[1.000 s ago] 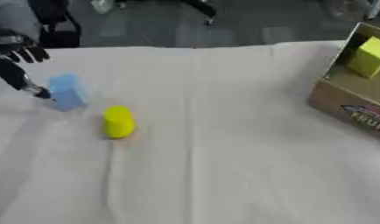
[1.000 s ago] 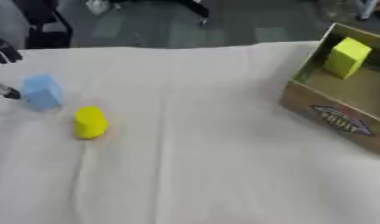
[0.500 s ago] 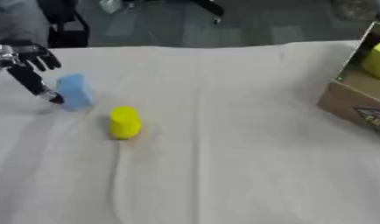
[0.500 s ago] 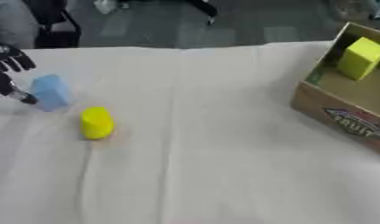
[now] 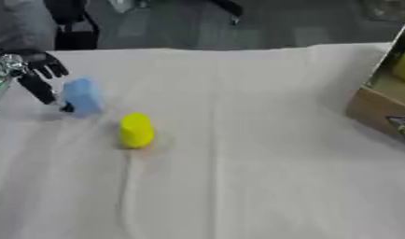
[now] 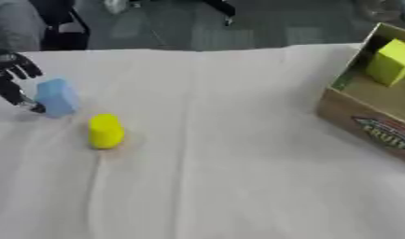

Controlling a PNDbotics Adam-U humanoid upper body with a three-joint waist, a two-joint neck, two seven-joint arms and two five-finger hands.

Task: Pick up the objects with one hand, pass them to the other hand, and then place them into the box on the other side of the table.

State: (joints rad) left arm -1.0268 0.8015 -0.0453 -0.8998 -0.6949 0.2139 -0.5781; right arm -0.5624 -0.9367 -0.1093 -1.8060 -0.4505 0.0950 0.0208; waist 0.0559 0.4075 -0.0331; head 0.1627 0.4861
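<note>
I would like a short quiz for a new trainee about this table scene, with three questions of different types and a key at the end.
1. True or false: the left hand is beside the blue block.
2. Which thing already lies inside the cardboard box? A) a red ball B) a yellow-green block C) a blue block
3. Fill in: the yellow cylinder lies on the white ____.

Key
1. True; its fingers are at the block's left side, and a closed grasp cannot be confirmed.
2. B
3. cloth
</note>
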